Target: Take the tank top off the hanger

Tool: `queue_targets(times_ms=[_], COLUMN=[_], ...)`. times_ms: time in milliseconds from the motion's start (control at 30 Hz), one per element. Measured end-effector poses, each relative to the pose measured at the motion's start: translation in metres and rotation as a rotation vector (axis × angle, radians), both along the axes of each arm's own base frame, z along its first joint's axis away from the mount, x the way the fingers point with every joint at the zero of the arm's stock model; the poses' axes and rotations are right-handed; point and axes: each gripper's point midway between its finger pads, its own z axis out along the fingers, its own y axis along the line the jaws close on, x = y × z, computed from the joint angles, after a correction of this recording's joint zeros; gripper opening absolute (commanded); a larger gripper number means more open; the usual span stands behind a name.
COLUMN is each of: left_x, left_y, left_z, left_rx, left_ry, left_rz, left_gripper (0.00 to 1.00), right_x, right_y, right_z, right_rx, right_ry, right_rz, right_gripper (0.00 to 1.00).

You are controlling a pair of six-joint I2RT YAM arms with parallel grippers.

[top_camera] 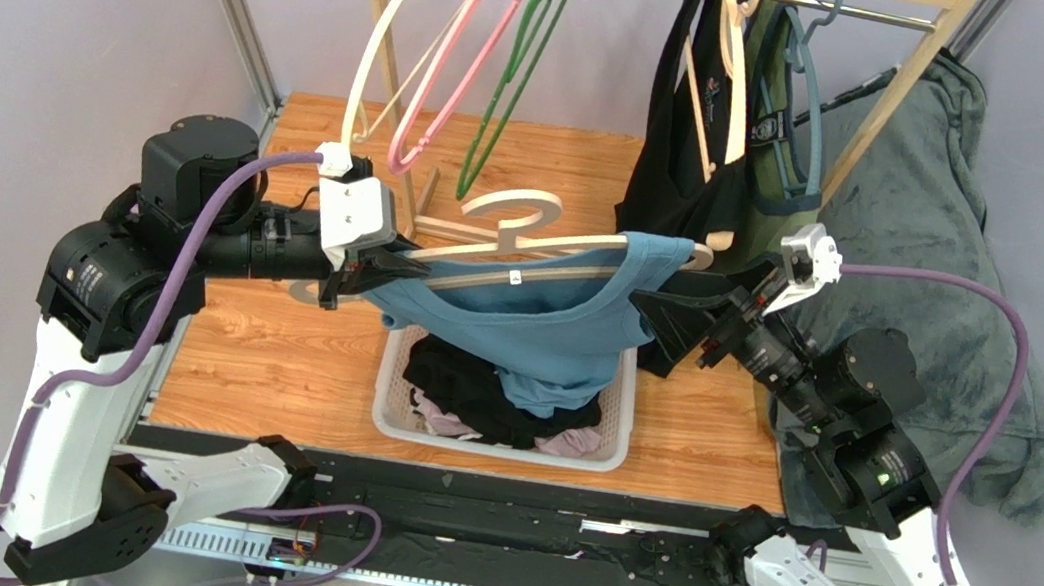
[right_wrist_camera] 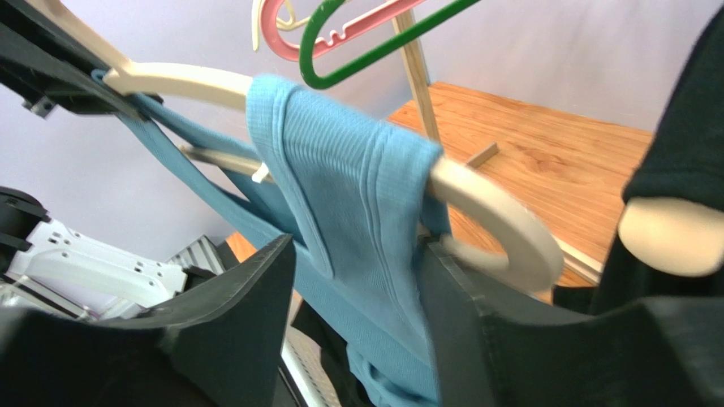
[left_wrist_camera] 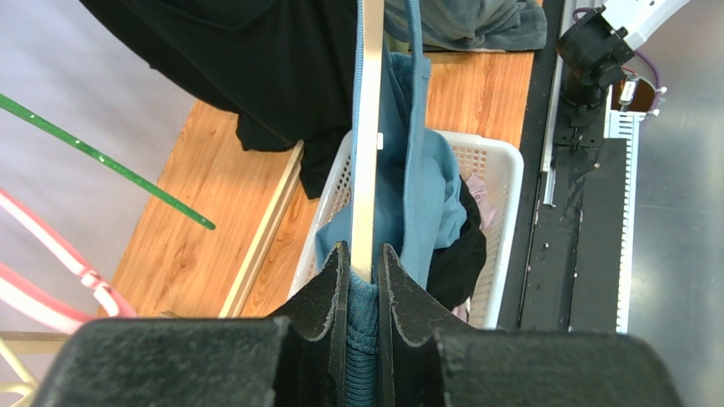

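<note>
I'm looking down on a wooden table (top_camera: 261, 365), its grain running left to right, with a black rail (top_camera: 502, 490) along the near edge. A white perforated basket (top_camera: 621, 427) sits flat on the boards near the front, about midway across, holding dark and pale pink clothes, and the wooden rack (top_camera: 894, 103) stands on the back half of the table. A grey cloth (top_camera: 942, 258) is bunched at the right edge; I can't tell how much of it rests on the wood.

Top external: high, front, looking down on table (top_camera: 246, 363); left wrist: close along hanger (left_wrist_camera: 367, 127), facing basket (left_wrist_camera: 497, 170); right wrist: close, tilted upward; all three share tank top (right_wrist_camera: 340, 170).
</note>
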Motion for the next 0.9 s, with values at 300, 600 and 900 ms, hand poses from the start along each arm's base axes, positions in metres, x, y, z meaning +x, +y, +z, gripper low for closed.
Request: queue_targets(times_ms=[300,600,900], left_x=[-0.002,-0.002,0.006], left_y=[-0.001,-0.001,0.007], left_z=[-0.003,-0.004,-0.018], left_rx=[0.001,0.002,0.037], left_ry=[0.011,0.013,0.013], left_rz=[-0.010,-0.009,0.055], left_gripper=[0.00,0.00,0.00], right_x=[0.008,0.000,-0.010], right_y=[0.018,0.030,-0.004], right_z=[0.002,0.010,0.040], right_rx=[0.030,0.039,0.041], right_ry=[0.027,0.037,-0.028], right_rz=[0.052,0.108,-0.016], right_gripper=[0.28,0.00,0.00])
